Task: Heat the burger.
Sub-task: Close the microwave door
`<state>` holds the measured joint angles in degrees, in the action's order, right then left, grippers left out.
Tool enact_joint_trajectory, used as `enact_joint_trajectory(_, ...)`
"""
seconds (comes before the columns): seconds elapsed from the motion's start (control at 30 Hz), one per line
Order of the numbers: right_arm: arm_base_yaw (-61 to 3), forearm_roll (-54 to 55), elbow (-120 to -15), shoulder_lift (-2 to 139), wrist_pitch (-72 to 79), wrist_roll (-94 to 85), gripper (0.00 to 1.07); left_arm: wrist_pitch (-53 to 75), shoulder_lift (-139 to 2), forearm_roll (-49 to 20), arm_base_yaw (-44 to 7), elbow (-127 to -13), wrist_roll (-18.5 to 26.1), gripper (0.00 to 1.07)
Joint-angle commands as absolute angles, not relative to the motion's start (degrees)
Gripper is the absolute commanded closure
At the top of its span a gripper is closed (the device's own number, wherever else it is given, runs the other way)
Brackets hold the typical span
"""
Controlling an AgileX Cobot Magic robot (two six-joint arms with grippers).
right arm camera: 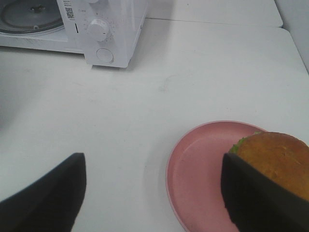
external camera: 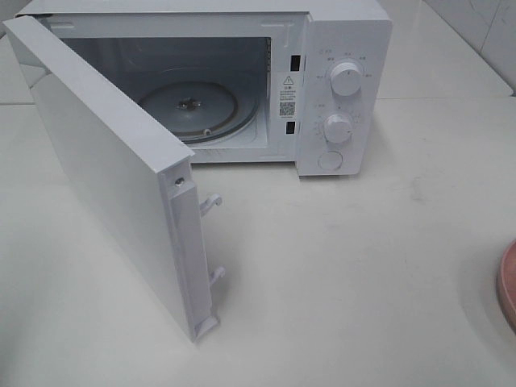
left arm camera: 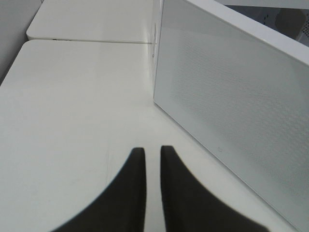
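The burger point(right arm camera: 277, 157), with a golden-brown bun and green lettuce at its edge, sits on a pink plate point(right arm camera: 200, 166) in the right wrist view. My right gripper point(right arm camera: 152, 191) is open, its fingers wide apart above the table and the plate's near side; one finger point(right arm camera: 256, 198) overlaps the burger. In the exterior high view only the plate's rim point(external camera: 508, 282) shows at the right edge. The white microwave point(external camera: 339, 81) stands at the back with its door point(external camera: 113, 169) swung open and the glass turntable point(external camera: 197, 109) bare. My left gripper point(left arm camera: 152, 164) is nearly shut and empty beside the door's outer face point(left arm camera: 231, 96).
The white table point(external camera: 339, 274) spreads in front of the microwave. The open door juts out toward the front left. The microwave's two knobs point(external camera: 345, 79) and round button point(external camera: 330, 160) face forward. A table seam point(left arm camera: 87, 41) runs behind the left gripper.
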<state>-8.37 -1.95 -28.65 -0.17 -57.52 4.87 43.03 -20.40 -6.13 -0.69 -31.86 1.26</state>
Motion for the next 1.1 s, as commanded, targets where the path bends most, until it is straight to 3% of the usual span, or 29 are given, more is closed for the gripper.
enact_joint_trajectory(0.03, -8.02, -1.83, -28.53, -1.89, -57.12, 4.41, 0.32, 38.16, -23.72, -6.70, -0.57, -30.65, 0.97, 1.07)
enact_joint_trajectory(0.33, -8.02, -1.83, -28.53, -1.89, -57.12, 4.41, 0.32, 13.81, -34.43, -7.91, -0.63, -22.06, 4.81, 1.07)
enact_joint_trajectory(0.37, -8.02, -1.83, -28.53, -1.89, -57.12, 4.41, 0.32, 6.70, -36.55, -9.05, -0.63, -19.88, 5.50, 1.07)
enact_joint_trajectory(0.6, -8.02, -1.83, -28.53, -1.89, -57.12, 4.41, 0.32, -10.08, -43.60, -8.94, -0.74, -15.81, 5.44, 1.07)
enact_joint_trajectory(0.73, -8.02, -1.83, -28.53, -1.89, -57.12, 4.41, 0.32, -17.07, -50.31, -7.28, -0.74, -15.47, 0.80, 1.07)
enact_joint_trajectory(0.77, -8.02, -1.83, -28.53, -1.89, -57.12, 4.41, 0.32, -19.25, -52.54, -4.70, -0.74, -15.47, -2.29, 1.07)
enact_joint_trajectory(0.87, -8.02, -1.83, -28.53, -1.89, -57.12, 4.41, 0.32, -20.51, -53.86, -2.86, -0.80, -15.47, -4.24, 1.07)
enact_joint_trajectory(0.93, -8.02, -1.83, -28.53, -1.89, -57.12, 4.41, 0.32, -25.95, -58.67, 6.07, -1.43, -15.47, -12.43, 1.07)
enact_joint_trajectory(1.1, -8.02, -1.83, -28.53, -1.89, -57.12, 4.41, 0.32, -32.66, -63.66, 13.35, -4.53, -15.47, -16.39, 1.07)
